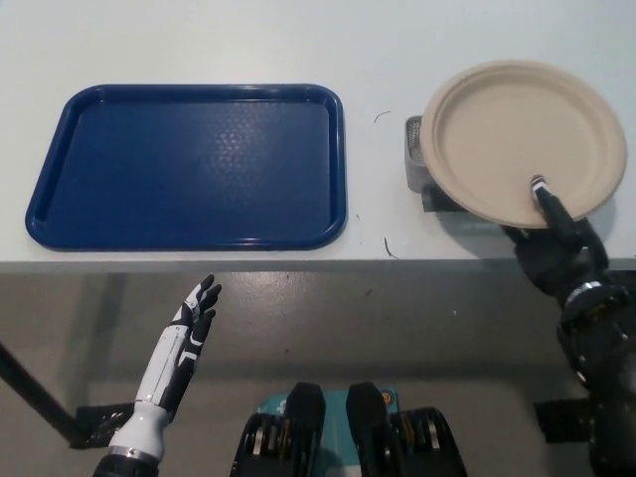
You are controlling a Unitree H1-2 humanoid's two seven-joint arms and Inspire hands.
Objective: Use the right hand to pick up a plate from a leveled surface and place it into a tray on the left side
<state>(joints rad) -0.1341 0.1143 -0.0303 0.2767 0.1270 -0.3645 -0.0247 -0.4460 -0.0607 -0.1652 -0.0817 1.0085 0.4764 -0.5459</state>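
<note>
I have one plate to work with here: round, beige, matte like pressed paper, with a raised rim around a flat well. It is held up at the right of the white table (pixel 199 40), above a small dark stand (pixel 418 164) whose grey, finely ribbed corner sticks out from under the plate's left edge. My right hand (pixel 556 243) grips the plate at its near rim, one black finger laid over the rim into the well, the rest tucked beneath where I cannot see them. The finger's tip shows a small pale cap.

The tray (pixel 189 164) lies well to the left of the plate, flat on the table, with bare tabletop between them. It is a deep blue rectangle with rounded corners, a glossy raised lip and a fine pebbled texture across its floor. Nothing lies in it. I can read no writing or mark on tray, plate or stand.

A few thin dark curved lines mark the tabletop near the plate and by the table's near edge.

My left hand (pixel 194 318) hangs below the table's near edge at lower left, white with black segments, fingers straight and slightly spread, holding nothing.
</note>
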